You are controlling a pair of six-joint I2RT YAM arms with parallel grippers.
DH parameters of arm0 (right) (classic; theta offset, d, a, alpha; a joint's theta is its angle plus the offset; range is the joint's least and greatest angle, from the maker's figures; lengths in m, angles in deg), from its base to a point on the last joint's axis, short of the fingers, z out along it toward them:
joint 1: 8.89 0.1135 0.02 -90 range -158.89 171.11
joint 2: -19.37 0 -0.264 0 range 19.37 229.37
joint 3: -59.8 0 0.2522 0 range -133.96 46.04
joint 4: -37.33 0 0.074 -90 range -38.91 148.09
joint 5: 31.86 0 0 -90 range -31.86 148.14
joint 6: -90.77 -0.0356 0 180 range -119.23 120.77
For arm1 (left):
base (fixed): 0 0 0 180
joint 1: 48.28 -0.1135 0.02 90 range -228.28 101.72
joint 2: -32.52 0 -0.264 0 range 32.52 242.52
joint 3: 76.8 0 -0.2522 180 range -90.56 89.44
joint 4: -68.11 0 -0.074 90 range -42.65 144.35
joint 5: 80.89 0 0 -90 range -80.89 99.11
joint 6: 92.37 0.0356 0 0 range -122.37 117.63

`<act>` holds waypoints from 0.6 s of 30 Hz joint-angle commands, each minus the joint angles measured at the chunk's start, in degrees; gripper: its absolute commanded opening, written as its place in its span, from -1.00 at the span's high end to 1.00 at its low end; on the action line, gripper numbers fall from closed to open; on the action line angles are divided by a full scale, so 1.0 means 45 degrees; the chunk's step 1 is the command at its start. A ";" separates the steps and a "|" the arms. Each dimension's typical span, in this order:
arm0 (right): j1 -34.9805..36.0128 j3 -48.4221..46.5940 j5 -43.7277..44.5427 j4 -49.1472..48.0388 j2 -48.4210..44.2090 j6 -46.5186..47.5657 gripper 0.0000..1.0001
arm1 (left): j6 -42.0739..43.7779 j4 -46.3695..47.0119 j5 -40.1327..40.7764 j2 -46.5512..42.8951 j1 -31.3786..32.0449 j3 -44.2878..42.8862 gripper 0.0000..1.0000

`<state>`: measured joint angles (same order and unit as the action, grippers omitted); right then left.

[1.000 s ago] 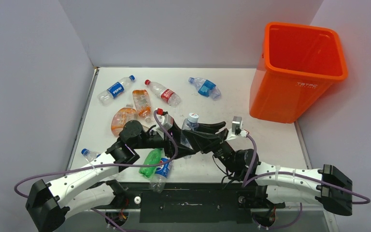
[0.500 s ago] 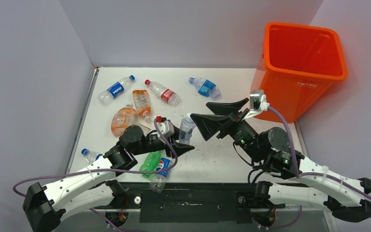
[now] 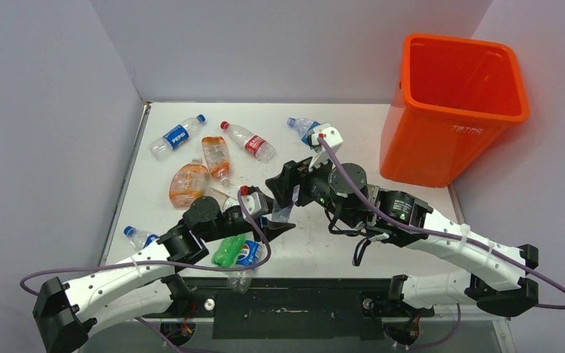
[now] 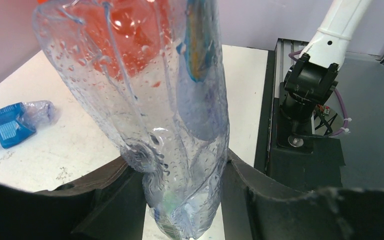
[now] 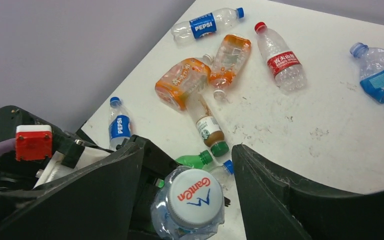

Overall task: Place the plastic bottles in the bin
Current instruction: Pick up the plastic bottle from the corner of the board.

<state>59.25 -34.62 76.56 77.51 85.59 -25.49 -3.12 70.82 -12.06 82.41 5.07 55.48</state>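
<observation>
A crumpled clear bottle [image 3: 282,210] stands upright above the table's near middle, and my left gripper [image 3: 271,224] is shut on its lower end [image 4: 180,150], a finger pressed on each side. My right gripper [image 3: 287,185] hovers over the bottle's top. Its jaws stand open on either side of the white cap [image 5: 195,198], with a gap on the right. The orange bin [image 3: 452,140] stands at the far right. Loose bottles lie on the left half: a Pepsi bottle [image 3: 177,136], two orange-tinted ones [image 3: 188,184], a red-capped one [image 3: 249,140] and a green one [image 3: 229,248].
A blue-labelled bottle [image 5: 380,77] lies at the back middle, partly behind my right wrist in the top view. A small Pepsi bottle [image 5: 118,125] lies by the left edge, and a brown green-capped bottle [image 5: 210,131] sits near the centre. White walls enclose the table.
My right arm swung left from near the bin and came down over the held bottle's cap, its jaws opening wider, then starting to close. The left gripper kept its hold on the bottle.
</observation>
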 commanded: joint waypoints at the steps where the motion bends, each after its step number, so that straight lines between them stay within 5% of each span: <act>1: 0.0092 -0.0249 0.0437 0.0563 -0.0313 -0.0266 -0.29 | 0.0589 0.0503 0.0358 -0.0343 0.0213 0.0006 0.89; 10: 0.0090 0.0391 0.0439 0.0518 -0.0624 -0.0745 0.20 | 0.0675 0.0511 0.0731 -0.0526 0.0256 0.0005 1.00; 15: 0.0092 0.0672 0.0506 0.0605 -0.0776 -0.0979 -0.07 | 0.0659 0.0577 0.0736 -0.0578 0.0274 0.0039 1.00; 18: 0.0092 0.0695 0.0580 0.0709 -0.0792 -0.1032 0.09 | 0.0642 0.0607 0.0705 -0.0579 0.0280 0.0045 1.00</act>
<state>59.40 -31.76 77.52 80.46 83.20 -29.38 -0.59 70.71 -9.43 81.03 6.07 56.29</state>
